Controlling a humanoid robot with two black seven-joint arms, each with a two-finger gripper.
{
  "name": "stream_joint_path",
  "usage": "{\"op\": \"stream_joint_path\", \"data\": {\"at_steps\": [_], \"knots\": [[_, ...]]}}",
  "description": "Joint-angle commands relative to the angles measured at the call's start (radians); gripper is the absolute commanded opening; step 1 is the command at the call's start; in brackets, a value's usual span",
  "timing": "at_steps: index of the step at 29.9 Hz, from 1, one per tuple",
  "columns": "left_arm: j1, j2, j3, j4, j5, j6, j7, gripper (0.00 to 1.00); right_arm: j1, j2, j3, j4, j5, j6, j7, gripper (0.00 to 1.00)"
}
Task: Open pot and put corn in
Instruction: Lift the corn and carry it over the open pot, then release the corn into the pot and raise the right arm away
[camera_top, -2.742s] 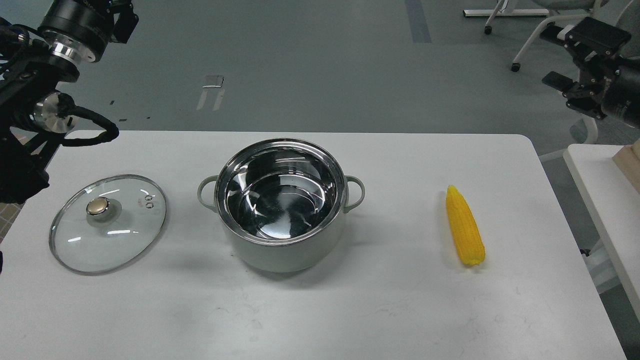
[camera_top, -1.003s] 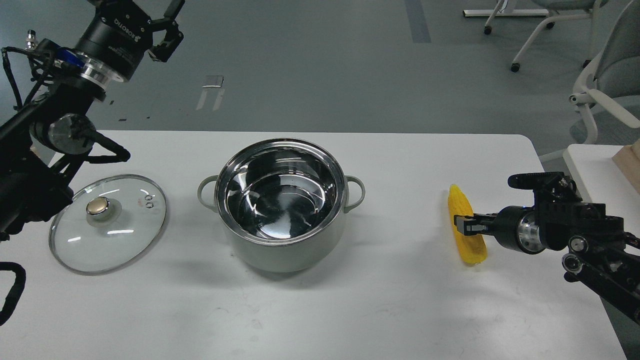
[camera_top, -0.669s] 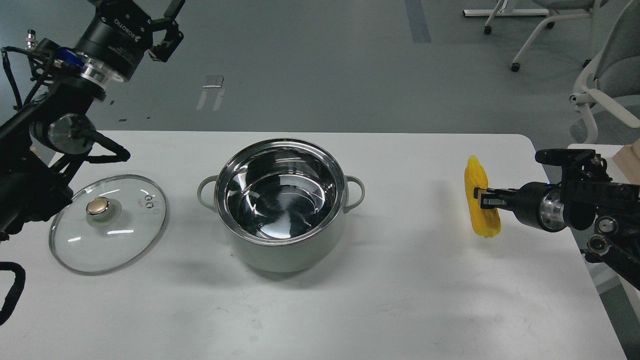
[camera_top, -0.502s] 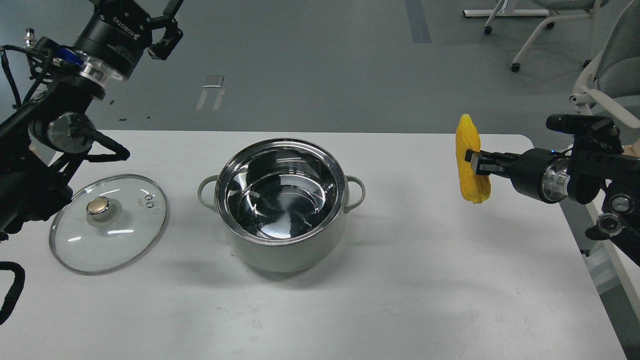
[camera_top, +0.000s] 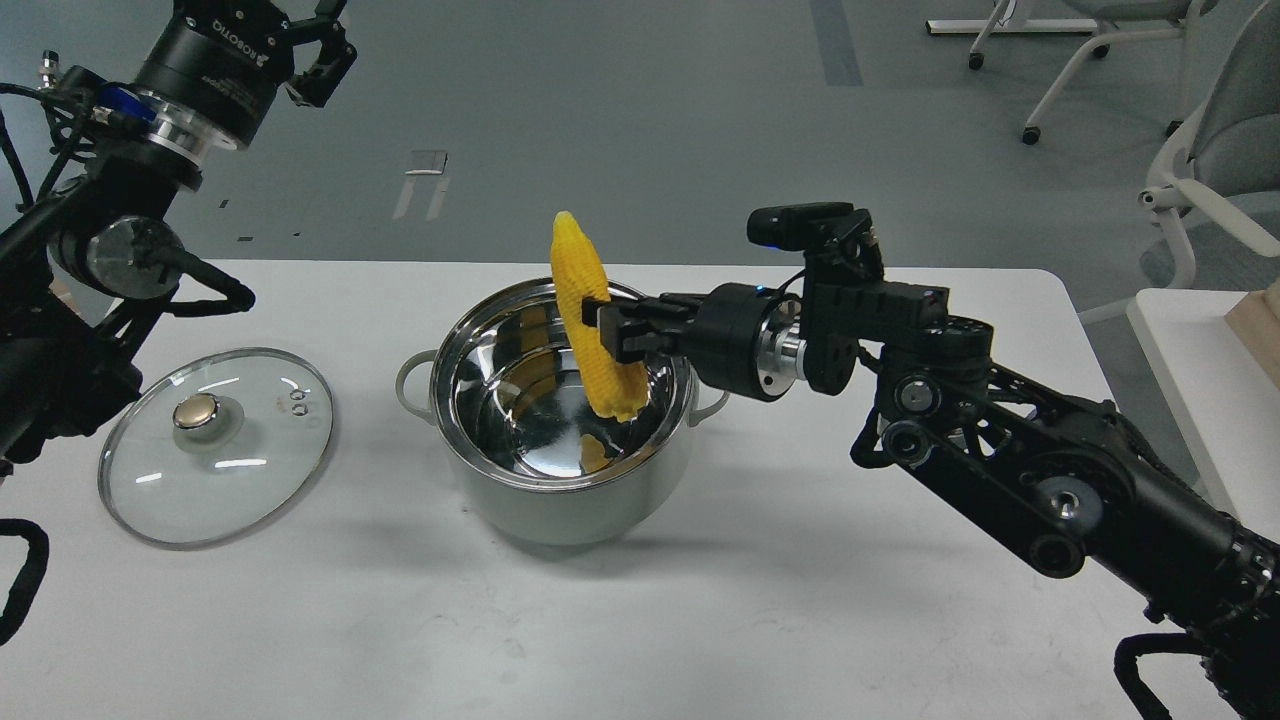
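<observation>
The pale grey-green pot (camera_top: 560, 500) stands open in the middle of the white table, its shiny steel inside showing. My right gripper (camera_top: 605, 330) is shut on the yellow corn (camera_top: 590, 310) and holds it nearly upright, pointed end up, over the pot's mouth; its lower end is at about rim height. The corn is reflected in the steel wall. My left gripper (camera_top: 315, 45) is raised at the far left, above and behind the table, with its fingers apart and nothing in them.
The glass lid (camera_top: 215, 445) with a gold knob lies flat on the table left of the pot. The table (camera_top: 800, 620) edge runs along the right. A second table (camera_top: 1200, 370) and office chairs (camera_top: 1190, 130) stand at the right.
My right gripper has carried the corn from above the table's right end leftward to over the pot. The left arm has shifted only slightly. Pot and lid have not moved.
</observation>
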Motion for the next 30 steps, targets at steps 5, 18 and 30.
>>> {"op": "stream_joint_path", "data": {"at_steps": [5, 18, 30], "knots": [[0.002, 0.0, 0.0, 0.0, 0.001, 0.001, 0.003, 0.98, 0.016, 0.038, -0.049, -0.048, -0.009, 0.0, 0.0, 0.14], [0.002, -0.003, 0.0, 0.0, -0.001, 0.001, 0.003, 0.98, 0.01, 0.045, -0.05, -0.065, -0.003, 0.0, 0.0, 0.94], [0.002, -0.003, -0.002, 0.0, 0.001, 0.0, -0.003, 0.98, 0.03, 0.074, 0.034, -0.059, -0.002, 0.0, 0.0, 0.99]]}}
